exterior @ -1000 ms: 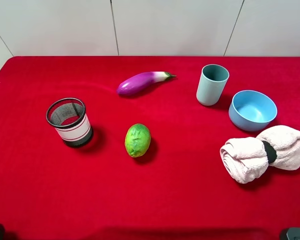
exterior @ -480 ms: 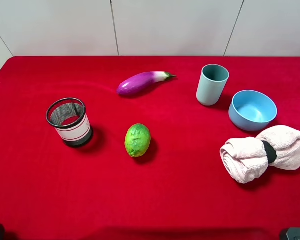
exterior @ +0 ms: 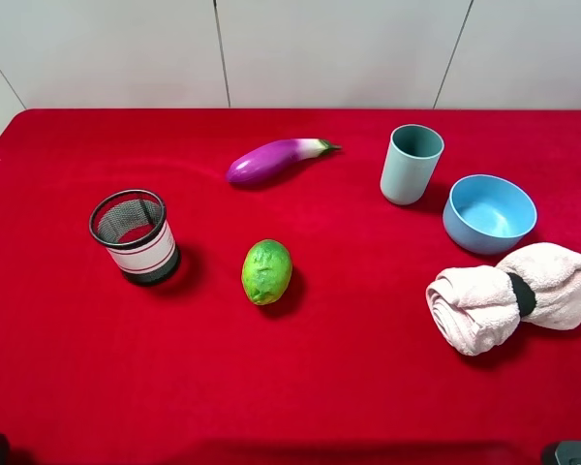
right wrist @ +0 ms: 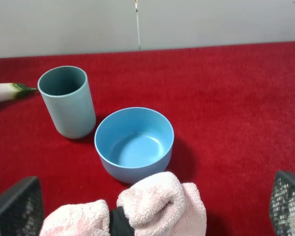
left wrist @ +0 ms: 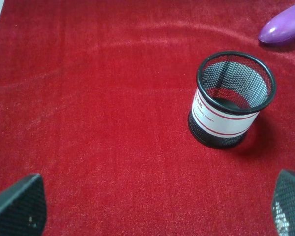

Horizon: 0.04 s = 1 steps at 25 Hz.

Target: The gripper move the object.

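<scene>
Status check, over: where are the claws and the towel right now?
Left claw open, empty, over bare cloth near the mesh cup. Right claw open, above the towel, not gripping. Towel lies beside the blue bowl; nothing blocking.

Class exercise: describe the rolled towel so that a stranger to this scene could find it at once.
On the red table, look to the right edge, just in front of the blue bowl. There lies the pale pink towel, the only soft thing, cinched by a dark band into a bow shape.

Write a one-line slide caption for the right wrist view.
Open gripper above a pink rolled towel, beside a blue bowl and grey-blue cup.
</scene>
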Tool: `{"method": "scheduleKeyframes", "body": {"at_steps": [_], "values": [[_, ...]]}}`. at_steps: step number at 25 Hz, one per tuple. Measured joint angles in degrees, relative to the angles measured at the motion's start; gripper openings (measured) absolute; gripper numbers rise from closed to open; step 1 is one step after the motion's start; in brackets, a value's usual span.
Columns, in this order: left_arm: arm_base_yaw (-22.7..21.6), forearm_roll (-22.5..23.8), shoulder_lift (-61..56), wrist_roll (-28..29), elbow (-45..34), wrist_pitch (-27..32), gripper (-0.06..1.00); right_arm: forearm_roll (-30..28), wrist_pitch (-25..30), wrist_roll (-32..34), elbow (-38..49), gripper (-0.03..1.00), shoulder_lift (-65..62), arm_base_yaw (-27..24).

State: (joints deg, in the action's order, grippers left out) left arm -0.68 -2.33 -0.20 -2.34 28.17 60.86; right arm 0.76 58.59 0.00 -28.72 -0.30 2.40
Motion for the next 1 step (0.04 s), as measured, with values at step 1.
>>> {"method": "scheduleKeyframes", "body": {"at_steps": [1], "values": [[0.00, 0.00, 0.00, 0.00, 0.00, 0.00, 0.90, 0.00, 0.00, 0.00, 0.00, 0.69, 0.00, 0.00]]}}
